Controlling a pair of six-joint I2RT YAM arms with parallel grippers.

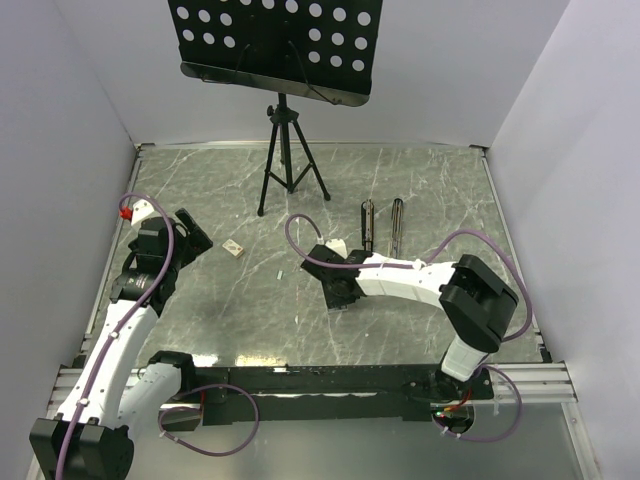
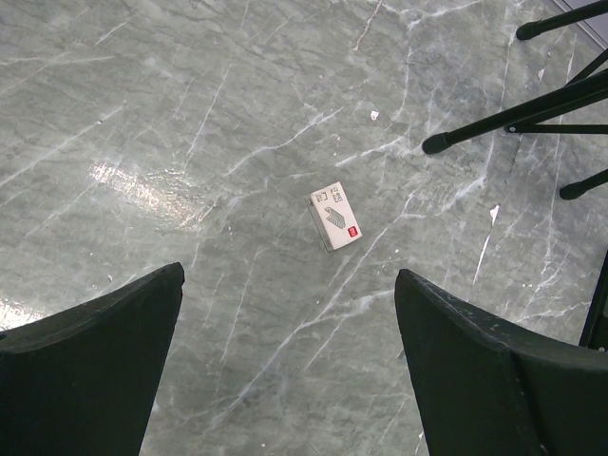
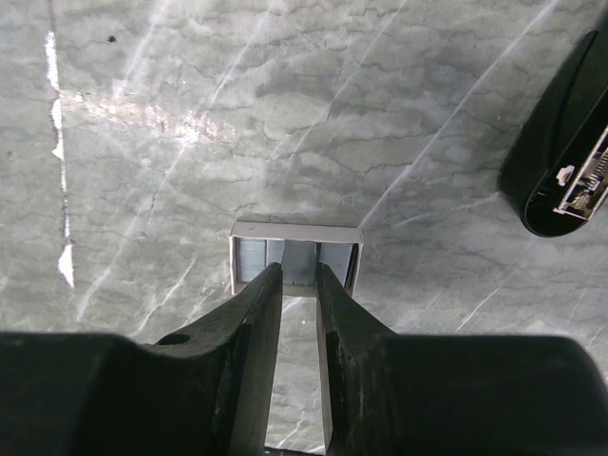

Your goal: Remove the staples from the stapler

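Lying flat, stapler (image 1: 368, 228), long axis near-to-far, seemingly as two parallel bars.

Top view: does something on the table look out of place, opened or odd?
Yes. The stapler lies open as two slim bars side by side, right of the tripod. The right wrist view shows its metal channel exposed.

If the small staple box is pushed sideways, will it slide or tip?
Probably slide: the staple box lies flat and low on the smooth tabletop. It looks small, so likely light. Its printed card faces may dent under hard squeezing.
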